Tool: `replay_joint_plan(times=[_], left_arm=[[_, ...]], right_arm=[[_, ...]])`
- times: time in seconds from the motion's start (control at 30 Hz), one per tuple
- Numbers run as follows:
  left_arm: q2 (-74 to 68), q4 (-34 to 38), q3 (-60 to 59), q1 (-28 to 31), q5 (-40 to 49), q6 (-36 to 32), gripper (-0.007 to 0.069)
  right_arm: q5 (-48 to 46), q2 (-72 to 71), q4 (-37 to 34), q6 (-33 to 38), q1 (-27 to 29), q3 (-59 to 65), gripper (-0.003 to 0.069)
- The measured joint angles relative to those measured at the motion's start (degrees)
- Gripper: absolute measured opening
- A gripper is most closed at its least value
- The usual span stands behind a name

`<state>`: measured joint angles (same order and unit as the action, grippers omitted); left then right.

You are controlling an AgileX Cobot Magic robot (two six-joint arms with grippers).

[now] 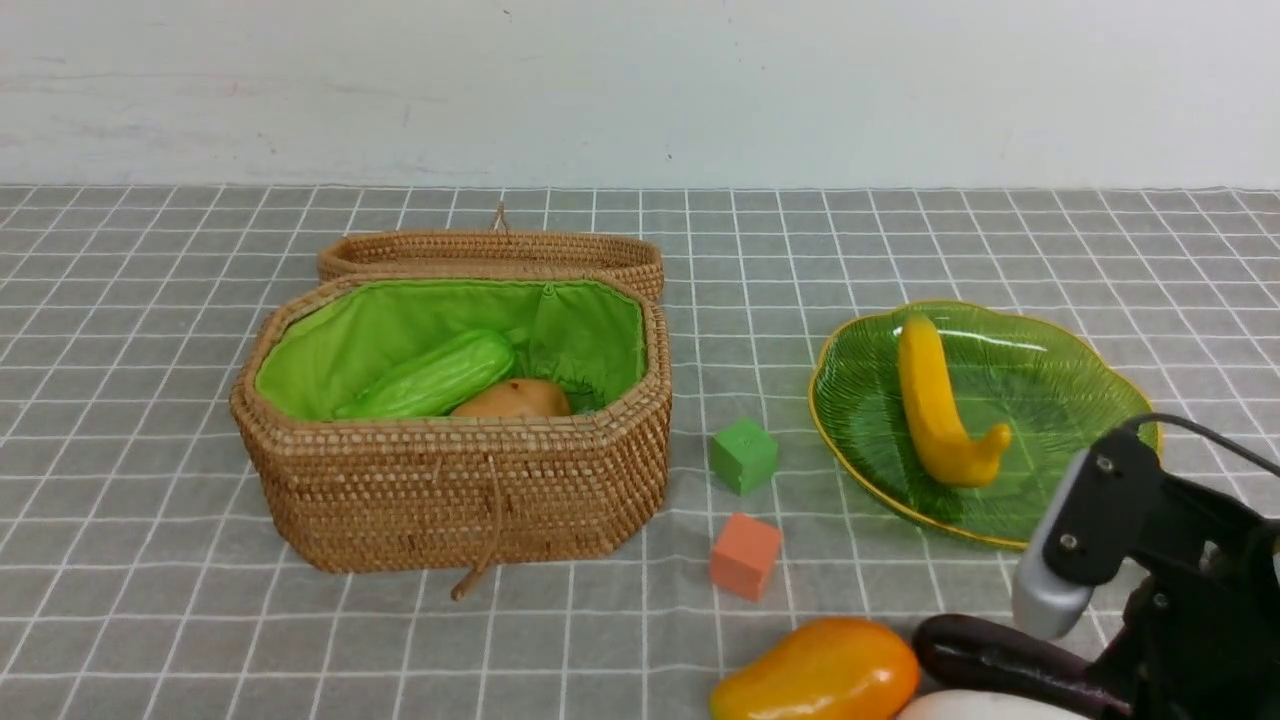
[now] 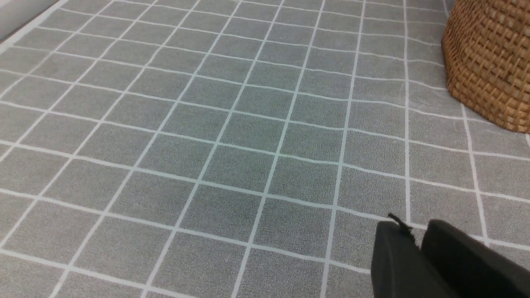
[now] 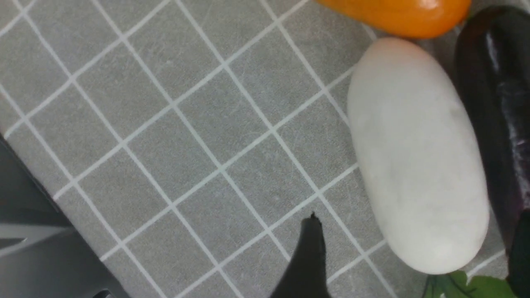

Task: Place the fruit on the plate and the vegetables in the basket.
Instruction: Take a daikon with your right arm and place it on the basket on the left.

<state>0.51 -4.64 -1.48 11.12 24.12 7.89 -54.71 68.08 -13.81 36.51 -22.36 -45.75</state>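
The basket stands open at the left, with the pale green gourd and the brown potato inside it. The yellow banana lies on the green plate. At the near edge lie the mango, the eggplant and the white oblong vegetable. My right gripper is open, with the white vegetable below and ahead of its fingers and the eggplant just beyond it. My left gripper is shut and empty, low over the mat beside the basket.
A green cube and an orange cube sit between the basket and the plate. The woven lid lies open behind the basket. Green leaves show next to the white vegetable's end. My right arm is in front of the plate's near rim.
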Motion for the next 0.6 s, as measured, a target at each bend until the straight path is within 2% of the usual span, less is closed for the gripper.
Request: replay_joint_plan(times=[0.1, 0.23, 0.4, 0.47, 0.6], left_arm=[[0.0, 0.0, 0.0, 0.0, 0.0, 0.0, 0.0103], [0.0, 0.0, 0.0, 0.0, 0.0, 0.0, 0.0103], [0.0, 0.0, 0.0, 0.0, 0.0, 0.0, 0.0103], [0.0, 0.0, 0.0, 0.0, 0.0, 0.0, 0.0103], [0.0, 0.0, 0.0, 0.0, 0.0, 0.0, 0.0108]], right_arm=[[1.18, 0.6, -0.05, -0.06, -0.15, 0.0, 0.0636], [1.77, 3.99, 1.61, -0.11, -3.49, 0.0, 0.0644], [3.2, 9.54, 10.51, -4.61, -5.18, 0.0, 0.0637], [3.97, 10.52, 12.35, -6.32, -5.18, 0.0, 0.0626], [6.45, 13.54, 12.63, -8.63, -5.18, 0.0, 0.054]])
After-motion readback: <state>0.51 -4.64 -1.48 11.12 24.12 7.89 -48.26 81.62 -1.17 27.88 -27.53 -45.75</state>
